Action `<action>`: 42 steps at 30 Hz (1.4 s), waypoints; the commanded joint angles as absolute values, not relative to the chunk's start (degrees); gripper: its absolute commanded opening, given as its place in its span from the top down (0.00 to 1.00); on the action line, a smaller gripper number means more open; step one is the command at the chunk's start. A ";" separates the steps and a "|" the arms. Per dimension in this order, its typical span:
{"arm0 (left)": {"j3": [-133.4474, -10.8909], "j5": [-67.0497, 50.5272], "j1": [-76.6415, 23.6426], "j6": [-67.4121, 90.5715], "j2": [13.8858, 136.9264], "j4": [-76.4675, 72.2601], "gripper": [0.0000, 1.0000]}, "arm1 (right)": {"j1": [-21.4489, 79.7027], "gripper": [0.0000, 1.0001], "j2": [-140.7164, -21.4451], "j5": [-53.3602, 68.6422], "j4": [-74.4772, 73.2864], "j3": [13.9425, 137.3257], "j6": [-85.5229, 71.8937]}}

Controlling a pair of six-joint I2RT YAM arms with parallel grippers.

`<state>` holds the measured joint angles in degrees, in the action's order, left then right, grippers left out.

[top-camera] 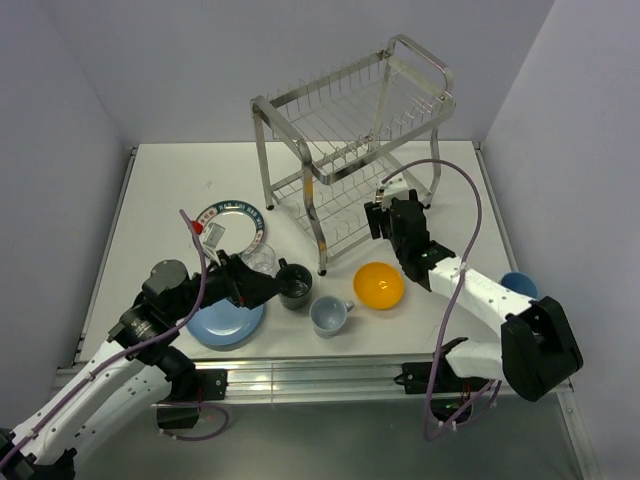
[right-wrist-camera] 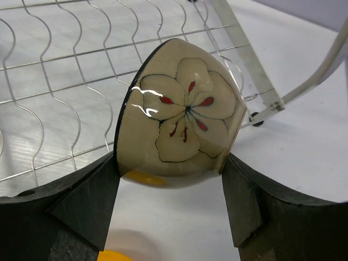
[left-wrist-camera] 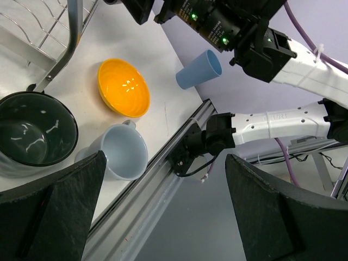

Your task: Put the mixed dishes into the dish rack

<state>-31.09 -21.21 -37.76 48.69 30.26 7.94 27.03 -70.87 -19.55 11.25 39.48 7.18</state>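
The silver wire dish rack (top-camera: 350,130) stands at the back centre. My right gripper (top-camera: 384,212) is at its lower tier, shut on a beige flower-patterned bowl (right-wrist-camera: 182,114) that it holds on its side before the rack wires (right-wrist-camera: 54,81). My left gripper (top-camera: 262,288) is open and empty, right beside the dark mug (top-camera: 294,285). On the table are the light blue plate (top-camera: 225,322), the patterned-rim plate (top-camera: 232,213), the clear glass (top-camera: 258,257), the pale grey-blue mug (top-camera: 328,315), the orange bowl (top-camera: 379,285) and the blue cup (top-camera: 518,285).
In the left wrist view the dark mug (left-wrist-camera: 32,136), the pale mug (left-wrist-camera: 122,155) and the orange bowl (left-wrist-camera: 124,87) lie close together near the table's front rail (left-wrist-camera: 163,163). The blue cup (left-wrist-camera: 198,69) stands upright by the right arm. Walls close in on three sides.
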 commanded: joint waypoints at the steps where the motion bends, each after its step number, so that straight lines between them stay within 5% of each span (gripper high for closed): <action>1: -30.67 -22.76 -37.88 47.11 30.85 3.69 0.03 | 29.00 1.00 -67.50 -24.24 22.94 40.51 14.84; 12: -30.06 -23.20 -37.88 47.02 29.71 3.96 0.03 | 33.39 1.00 -76.99 -33.83 22.06 45.70 30.23; 34: -26.72 -24.08 -37.88 45.18 30.85 2.02 0.04 | 35.07 1.00 -100.26 -48.86 71.51 39.99 60.64; 42: -26.63 -24.70 -37.88 44.03 32.43 1.50 0.04 | 33.84 1.00 -105.12 -46.41 71.56 44.55 61.17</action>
<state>-26.59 -23.22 -37.74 45.91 31.88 4.91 34.50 -105.60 -46.26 63.42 40.49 59.90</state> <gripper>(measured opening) 0.963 0.763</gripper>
